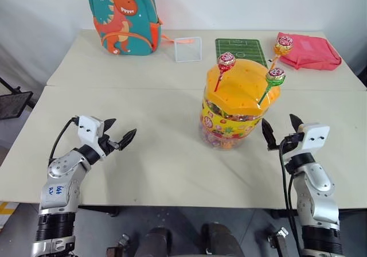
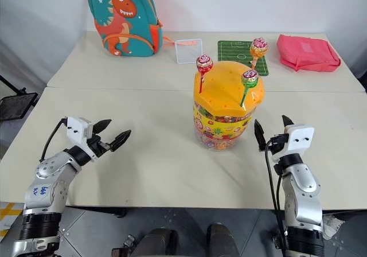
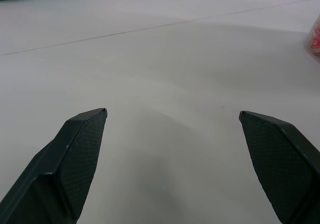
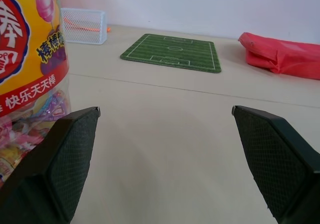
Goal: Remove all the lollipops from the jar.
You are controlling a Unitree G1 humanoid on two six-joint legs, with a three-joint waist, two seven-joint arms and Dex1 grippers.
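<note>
The jar [image 1: 234, 116] stands right of the table's middle, clear-walled with a yellow-red label and a domed orange lid [image 1: 243, 88]. Three lollipops stand upright in the lid: one on a red stick [image 1: 226, 60], one on a green stick [image 1: 276, 76] and one on an orange stick [image 1: 283, 45]. My right gripper [image 1: 280, 124] hovers open just right of the jar, apart from it; the right wrist view shows the jar's wall [image 4: 30, 84] beside one finger. My left gripper [image 1: 121, 129] is open over bare table, well left of the jar, with nothing between its fingers [image 3: 80, 149].
At the table's back lie a teal dinosaur backpack [image 1: 123, 16], a small clear square box [image 1: 188, 49], a green football-pitch mat [image 1: 241, 49] and a pink bag [image 1: 308, 51]. A seam [image 1: 114, 86] runs across between two tabletops.
</note>
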